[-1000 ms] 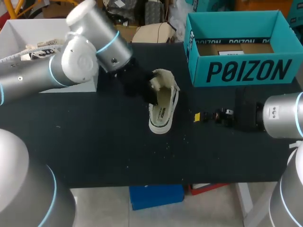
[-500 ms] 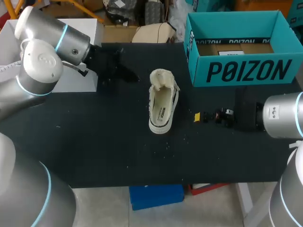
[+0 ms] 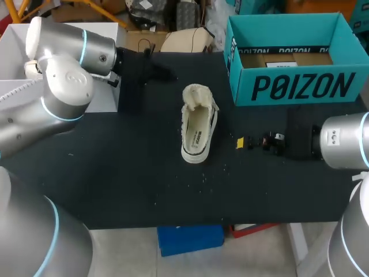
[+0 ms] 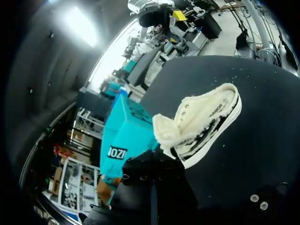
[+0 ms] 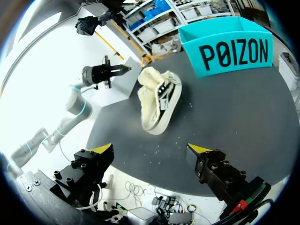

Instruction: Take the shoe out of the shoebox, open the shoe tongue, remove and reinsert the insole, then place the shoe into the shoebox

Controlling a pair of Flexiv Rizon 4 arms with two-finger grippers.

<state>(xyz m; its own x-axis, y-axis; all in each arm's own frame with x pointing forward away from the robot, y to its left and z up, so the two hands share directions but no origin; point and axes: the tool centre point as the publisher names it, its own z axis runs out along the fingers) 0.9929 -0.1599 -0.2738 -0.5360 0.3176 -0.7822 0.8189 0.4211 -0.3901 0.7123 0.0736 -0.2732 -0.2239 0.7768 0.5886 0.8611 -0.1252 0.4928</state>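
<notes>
shoe (image 3: 197, 124) is out of the box (image 3: 288, 88), sitting on its sole mid-table (image 3: 115, 173), fleecy tongue flipped up at the far end, insole showing. box is open at the far right corner, near the shoe but not touching. left gripper (image 5: 123, 69) hangs over the far left of the table, fingers pressed together, holding nothing. right gripper (image 5: 151, 150) hangs well above the table by the right edge, spread wide, nothing in it, pointing at the shoe.
</notes>
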